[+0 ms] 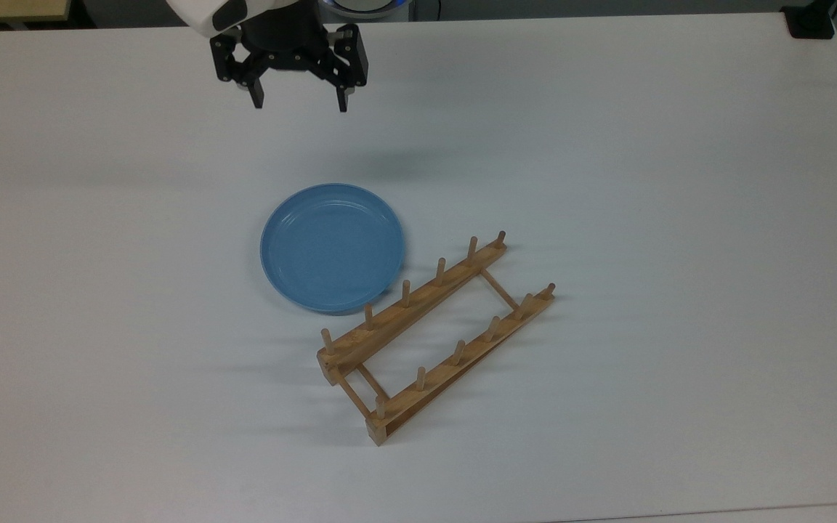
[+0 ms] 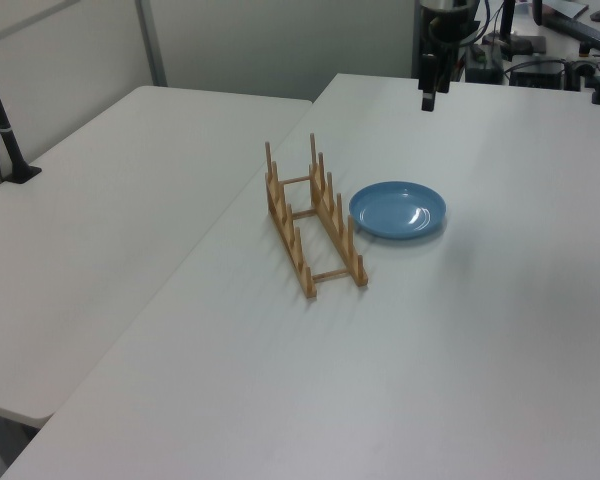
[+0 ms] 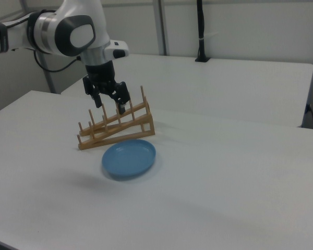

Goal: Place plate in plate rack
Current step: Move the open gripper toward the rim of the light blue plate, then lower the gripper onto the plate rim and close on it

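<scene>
The light-blue plate [image 1: 332, 248] [image 2: 397, 209] [image 3: 129, 158] lies flat on the white table, its rim close beside the near rail of the wooden plate rack [image 1: 435, 335] [image 2: 314, 220] [image 3: 115, 126], which stands bare with upright pegs. My gripper [image 1: 298, 102] [image 2: 428, 100] [image 3: 109, 105] hangs in the air well above the table, toward the top view's upper edge, some way from the plate. It is open with nothing between its fingers.
A white table [image 1: 680, 181] carries everything. A second table [image 2: 100, 200] adjoins it at the left view's left, with a black post [image 2: 5, 130] on it. A black mount [image 1: 809, 22] sits at the top view's upper right corner.
</scene>
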`<state>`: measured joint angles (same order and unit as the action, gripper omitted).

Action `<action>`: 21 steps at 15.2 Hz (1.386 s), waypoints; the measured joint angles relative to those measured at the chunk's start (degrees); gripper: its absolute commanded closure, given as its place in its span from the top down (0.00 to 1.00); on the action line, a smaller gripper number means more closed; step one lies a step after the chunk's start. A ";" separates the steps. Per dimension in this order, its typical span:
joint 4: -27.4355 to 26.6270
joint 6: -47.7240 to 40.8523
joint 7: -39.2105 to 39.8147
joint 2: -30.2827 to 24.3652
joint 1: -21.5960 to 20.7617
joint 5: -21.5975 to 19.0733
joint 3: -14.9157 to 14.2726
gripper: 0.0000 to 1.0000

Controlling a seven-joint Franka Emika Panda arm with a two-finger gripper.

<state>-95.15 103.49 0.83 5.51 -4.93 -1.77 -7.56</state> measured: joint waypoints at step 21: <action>2.81 8.78 18.00 20.53 11.30 -7.17 -0.60 0.78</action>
<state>-92.34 112.27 18.84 26.05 6.38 -8.94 -8.16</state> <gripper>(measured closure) 0.203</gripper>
